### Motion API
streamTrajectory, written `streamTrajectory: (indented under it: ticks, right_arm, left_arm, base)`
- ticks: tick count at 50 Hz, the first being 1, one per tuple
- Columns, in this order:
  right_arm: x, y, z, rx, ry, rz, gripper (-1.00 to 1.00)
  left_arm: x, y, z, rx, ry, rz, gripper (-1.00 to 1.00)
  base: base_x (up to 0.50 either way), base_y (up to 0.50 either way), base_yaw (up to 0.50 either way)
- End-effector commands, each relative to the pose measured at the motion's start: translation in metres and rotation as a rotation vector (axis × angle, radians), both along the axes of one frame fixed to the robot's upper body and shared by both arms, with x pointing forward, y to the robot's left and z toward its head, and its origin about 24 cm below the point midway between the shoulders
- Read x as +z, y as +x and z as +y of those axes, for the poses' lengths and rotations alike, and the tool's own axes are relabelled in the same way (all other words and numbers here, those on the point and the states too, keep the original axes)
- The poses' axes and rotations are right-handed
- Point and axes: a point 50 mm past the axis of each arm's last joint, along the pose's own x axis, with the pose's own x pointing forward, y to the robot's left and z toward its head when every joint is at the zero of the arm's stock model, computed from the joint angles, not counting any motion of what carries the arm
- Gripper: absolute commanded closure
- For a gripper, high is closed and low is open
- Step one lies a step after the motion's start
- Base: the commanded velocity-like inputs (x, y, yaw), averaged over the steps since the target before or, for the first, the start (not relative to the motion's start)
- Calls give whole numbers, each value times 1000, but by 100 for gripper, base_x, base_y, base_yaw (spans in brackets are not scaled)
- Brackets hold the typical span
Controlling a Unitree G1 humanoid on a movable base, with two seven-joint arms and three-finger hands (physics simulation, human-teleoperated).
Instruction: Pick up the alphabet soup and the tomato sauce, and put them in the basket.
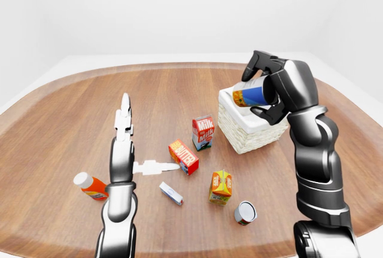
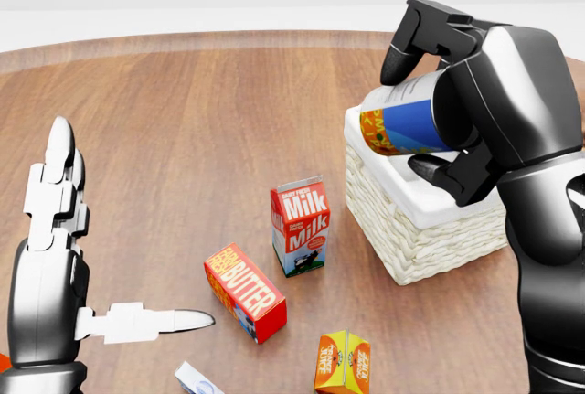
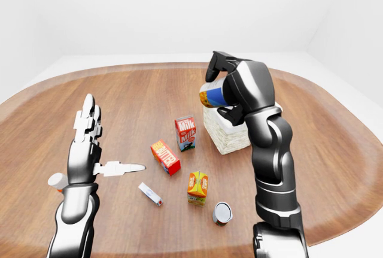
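The right hand (image 2: 439,92) grips a blue-and-orange can (image 2: 402,124), probably the alphabet soup, tipped sideways above the white basket (image 2: 439,229). The left hand (image 2: 55,257) is spread wide. Another can (image 1: 245,212) sits on the table (image 1: 60,120), well apart.

Rounded wooden table (image 1: 179,84), plain white walls

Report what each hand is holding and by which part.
The right hand grips a blue-and-orange can lying sideways, fingers around its cylindrical side, above the basket. The left hand is open, holding nothing.
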Motion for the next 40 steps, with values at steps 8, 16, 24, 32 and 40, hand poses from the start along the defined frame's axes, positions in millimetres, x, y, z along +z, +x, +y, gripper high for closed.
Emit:
streamTrajectory:
  ticks: [8, 16, 24, 32, 40]
  right_arm:
    - [-12, 30, -5, -69, 42, 33, 100]
    - [-3, 38, -2, -61, 35, 23, 100]
    - [4, 46, 1, -60, 30, 20, 100]
    - [10, 54, 2, -63, 28, 23, 100]
    - [13, 65, 2, -78, 23, 38, 100]
  left_arm:
    - [0, -1, 0, 1, 2, 1, -100]
    - [2, -1, 0, -2, 2, -6, -100]
    - [1, -1, 0, -1, 3, -2, -100]
    - [-2, 0, 1, 3, 2, 8, -100]
    - [1, 0, 0, 0, 3, -4, -100]
  base:
    - [0, 0, 0]
    - [0, 0, 0]
    - [0, 0, 0]
    - [0, 0, 0]
    - [0, 0, 0]
